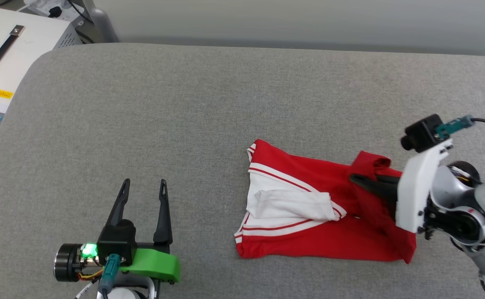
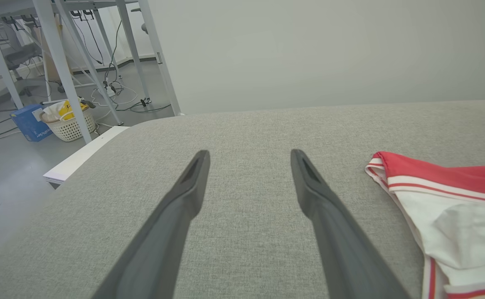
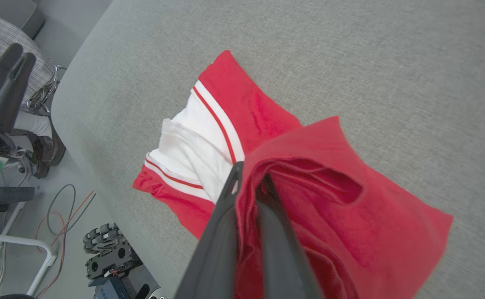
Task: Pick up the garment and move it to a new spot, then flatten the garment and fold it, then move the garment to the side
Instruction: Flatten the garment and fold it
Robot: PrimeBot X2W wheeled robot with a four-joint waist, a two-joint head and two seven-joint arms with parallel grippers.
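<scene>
right gripper (image 1: 356,179) shut on a bunch of red cloth at the right end of the garment (image 1: 308,236). its two dark fingers are pinched close together with fabric folded between and over them, clearest in the right wrist view (image 3: 250,174). grey padded table (image 1: 184,104) takes up most of the scene, bare across the far half and the whole left side. garment lies right of centre toward the near edge, a compact, partly folded red bundle. its left part is flat on the table and its right end is lifted and creased where the grip has it (image 3: 371,224). left gripper (image 1: 144,181) is at near left with its jaws spread wide and nothing between them, well apart from the cloth, fingers pointing far (image 2: 249,153). white sleeve (image 1: 292,205) lies loose on top of the bundle, left of the pinch. striped trim (image 1: 275,174) runs beside it. judgement: this looks like a fold or a carry led by the right end. to do it well, lift just enough to clear the table and travel slowly, so the loose sleeve does not slide off or flip. the layers in the pinch should come along together, not peel apart. the left gripper could press the flat left edge if the bundle drags.
</scene>
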